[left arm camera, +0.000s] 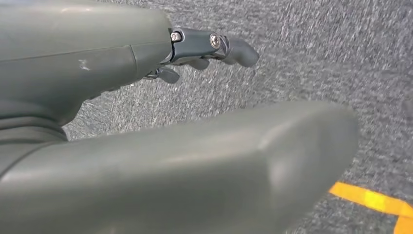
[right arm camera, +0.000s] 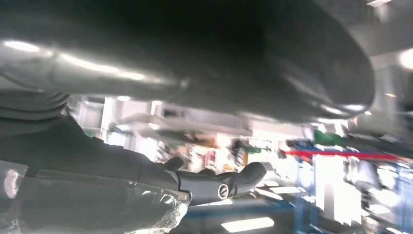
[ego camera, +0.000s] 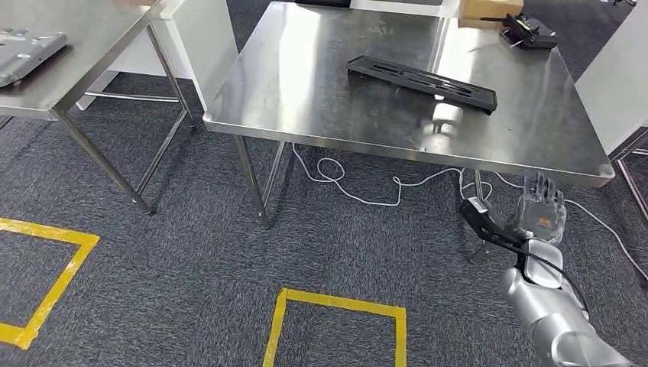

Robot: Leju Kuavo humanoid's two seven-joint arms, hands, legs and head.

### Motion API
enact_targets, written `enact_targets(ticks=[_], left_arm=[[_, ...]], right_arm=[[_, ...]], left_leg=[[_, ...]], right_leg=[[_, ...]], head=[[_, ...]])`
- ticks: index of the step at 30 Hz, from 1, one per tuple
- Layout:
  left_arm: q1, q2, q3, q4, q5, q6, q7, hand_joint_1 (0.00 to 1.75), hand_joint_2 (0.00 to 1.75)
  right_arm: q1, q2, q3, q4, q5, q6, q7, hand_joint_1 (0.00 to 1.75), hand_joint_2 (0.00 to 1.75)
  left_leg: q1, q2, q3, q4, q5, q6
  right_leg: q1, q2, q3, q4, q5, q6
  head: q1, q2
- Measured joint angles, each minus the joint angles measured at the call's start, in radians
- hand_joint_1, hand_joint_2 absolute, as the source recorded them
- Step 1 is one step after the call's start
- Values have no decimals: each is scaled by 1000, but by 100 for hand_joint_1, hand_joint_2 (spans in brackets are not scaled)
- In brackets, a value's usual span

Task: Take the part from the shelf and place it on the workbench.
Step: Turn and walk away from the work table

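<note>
You see the right hand (ego camera: 539,210) low at the workbench's near right corner, below the top's edge, fingers straight and apart, holding nothing. The right wrist view is blurred and mostly dark cover, so it adds little beyond a few extended fingers (right arm camera: 243,175). The left hand (left arm camera: 204,46) appears close up over grey carpet; its fingers (left arm camera: 238,51) reach out with nothing between them, though the thumb hides most of the palm. One long black part (ego camera: 422,82) lies flat on the steel workbench (ego camera: 306,115), around the middle, well apart from the right hand. At the far right corner sits one small dark object (ego camera: 529,32), too small to make out. A second steel table (ego camera: 69,84) on the left is cut off by the frame, with one grey plate (ego camera: 23,53) on it
</note>
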Motion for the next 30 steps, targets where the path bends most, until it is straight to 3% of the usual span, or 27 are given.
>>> enact_targets(ticks=[1,3,5,6,7,8,9,11,13,15,17,18,20,21,22,23,25,27,28,29,30], left_arm=[[1,0,1,0,-3,1,2,0,0],[1,0,2,0,-8,1,4,0,0],[0,-1,2,0,-14,1,5,0,0],[0,-1,2,0,-17,0,5,0,0],[-1,-1,2,0,-21,-1,5,0,0],[-1,-1,2,0,-26,-3,5,0,0],[-2,-1,2,0,-31,-4,5,0,0],[-9,0,2,-1,-41,-6,5,0,0],[-18,0,1,-1,-55,-7,6,0,0],[-22,1,1,-2,-68,-9,8,0,0],[-27,0,0,-2,-83,-10,12,0,0],[-30,0,-2,-3,-90,-10,14,0,0],[-35,0,-5,-5,-103,-11,21,0,0],[-36,1,-7,-6,-107,-11,24,0,0],[-38,1,-8,-7,-112,-12,26,0,0],[-40,1,-9,-7,-115,-12,28,0,0],[-43,-1,-13,-8,-120,-14,30,0,0],[-47,-3,-16,-8,-125,-14,31,0,0],[-49,-3,-17,-9,-129,-13,31,0,0],[-52,-4,-18,-9,-132,-13,31,0,0],[-53,-4,-19,-9,-135,-12,32,0,0]], right_arm=[[22,10,-12,10,-6,-4,4,0,87],[68,33,-39,27,-22,-8,4,0,175],[116,56,-69,45,-45,-9,-5,0,175],[141,67,-85,54,-61,-7,-14,0,175],[167,79,-103,64,-81,-2,-26,0,175],[192,91,-122,73,-100,5,-40,0,175],[216,104,-141,81,-116,16,-51,0,175],[254,128,-175,96,-137,67,-61,0,175],[284,152,-204,111,-153,148,-63,0,175],[318,176,-233,128,-175,222,-66,0,175],[355,196,-265,143,-209,290,-75,0,175],[373,204,-281,149,-224,318,-80,0,175],[407,219,-309,160,-236,360,-83,0,175],[421,226,-318,166,-236,373,-82,0,175],[435,232,-325,171,-232,384,-78,0,175],[447,237,-329,175,-228,394,-74,0,175],[465,246,-334,180,-224,407,-72,0,175],[476,256,-340,183,-224,413,-80,0,175],[481,262,-344,184,-228,414,-87,0,175],[486,268,-348,186,-236,414,-96,0,175],[492,275,-355,189,-248,416,-103,0,175]], left_leg=[[3,0,-5,7,-14,-6],[9,-1,-25,70,-99,-18],[11,-1,-52,194,-204,-28],[12,-1,-59,252,-227,-32],[15,-1,-53,286,-226,-36],[18,-1,-31,288,-206,-39],[21,-1,8,256,-180,-41],[25,-4,113,125,-168,-40],[20,-10,175,26,-190,-32],[13,-10,175,3,-185,-14],[9,-6,159,-7,-159,11],[9,-3,147,-12,-145,22],[7,-1,117,-12,-121,33],[5,0,101,-12,-109,33],[4,2,85,-11,-97,32],[4,4,69,-11,-86,30],[4,6,42,-10,-64,23],[1,11,24,-8,-44,12],[0,13,20,-9,-34,8],[-2,15,17,-10,-24,4],[-2,15,14,-11,-15,1]], right_leg=[[-4,-2,-5,1,8,-11],[-14,-7,-21,0,31,-36],[-11,-10,-46,2,55,-46],[-11,-10,-60,4,66,-45],[-11,-12,-75,6,76,-43],[-12,-12,-90,10,84,-39],[-13,-13,-105,15,92,-34],[-14,-13,-128,26,105,-22],[-12,-13,-142,29,120,-5],[-8,-13,-148,22,139,12],[-9,-11,-164,38,118,14],[-9,-9,-180,73,82,7],[-11,-5,-218,196,-12,-8],[-11,-4,-229,259,-42,-7],[-10,-3,-228,301,-51,0],[-10,-2,-210,310,-40,11],[-10,-2,-124,224,1,29],[-3,-1,-11,66,1,23],[0,0,22,10,-8,16],[3,2,38,-22,-16,10],[2,2,32,-29,-14,5]], head=[[-1,0],[-3,0],[-4,0],[-4,0],[-4,0],[-4,0],[-4,0],[-6,0],[-6,0],[-6,0],[-5,0],[-2,0],[4,0],[6,0],[7,0],[7,0],[8,0],[7,0],[5,0],[4,0],[3,0]])
